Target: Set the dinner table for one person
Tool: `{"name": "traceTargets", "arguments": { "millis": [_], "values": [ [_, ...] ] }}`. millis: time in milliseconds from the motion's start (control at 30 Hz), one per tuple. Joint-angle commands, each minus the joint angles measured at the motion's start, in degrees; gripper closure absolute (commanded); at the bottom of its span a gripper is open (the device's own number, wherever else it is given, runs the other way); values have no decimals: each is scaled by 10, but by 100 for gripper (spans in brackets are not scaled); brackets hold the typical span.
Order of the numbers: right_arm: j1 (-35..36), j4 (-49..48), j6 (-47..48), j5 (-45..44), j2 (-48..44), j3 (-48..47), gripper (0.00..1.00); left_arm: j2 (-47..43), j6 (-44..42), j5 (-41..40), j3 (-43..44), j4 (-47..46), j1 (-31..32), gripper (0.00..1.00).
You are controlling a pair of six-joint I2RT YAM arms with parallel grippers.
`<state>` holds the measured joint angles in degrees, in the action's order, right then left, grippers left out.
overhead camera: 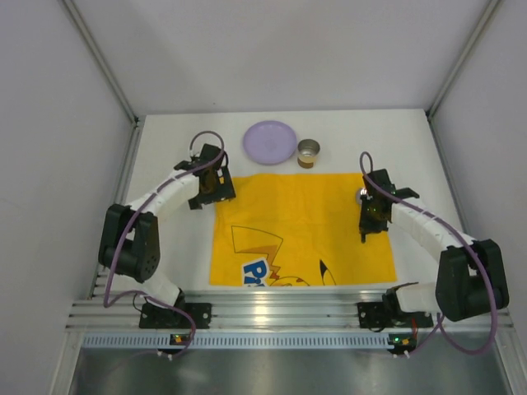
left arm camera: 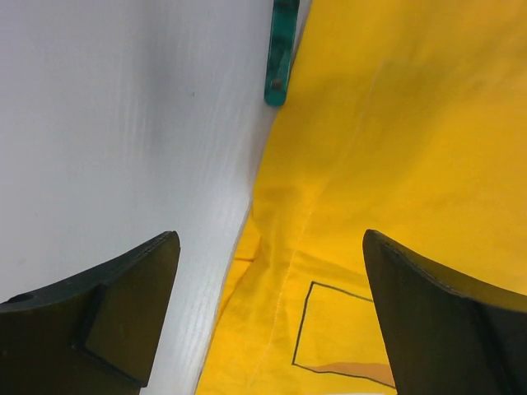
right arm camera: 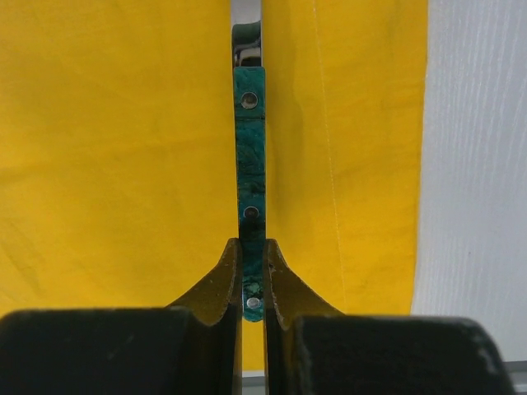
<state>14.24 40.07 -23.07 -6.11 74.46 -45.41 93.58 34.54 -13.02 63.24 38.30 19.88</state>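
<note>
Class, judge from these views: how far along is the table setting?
Done: the yellow cloth is spread on the table, and one green-handled utensil lies at its left edge, by the open left gripper. In hand: the right gripper is shut on a second green-handled utensil above the cloth. Left: the purple plate and cup sit beyond the cloth's far edge.

Left hand (left arm camera: 270,245) spread wide; right hand (right arm camera: 252,262) pinched tight; both arms extended forward.
</note>
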Motion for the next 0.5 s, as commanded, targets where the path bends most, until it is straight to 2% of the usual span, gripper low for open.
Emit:
{"name": "traceTargets", "arguments": {
  "millis": [0,133,300,467],
  "values": [
    [7,13,-8,14,20,-6,100,-14,-10,-24,76,13,-26,2],
    [18,37,4,51,53,-25,100,19,-26,-13,141,11,-63,2],
    [24,84,6,31,69,-49,100,73,-35,7,188,-3,-107,3],
    [25,130,7,11,84,-63,100,134,-45,15,226,-18,-114,4]
  ]
}}
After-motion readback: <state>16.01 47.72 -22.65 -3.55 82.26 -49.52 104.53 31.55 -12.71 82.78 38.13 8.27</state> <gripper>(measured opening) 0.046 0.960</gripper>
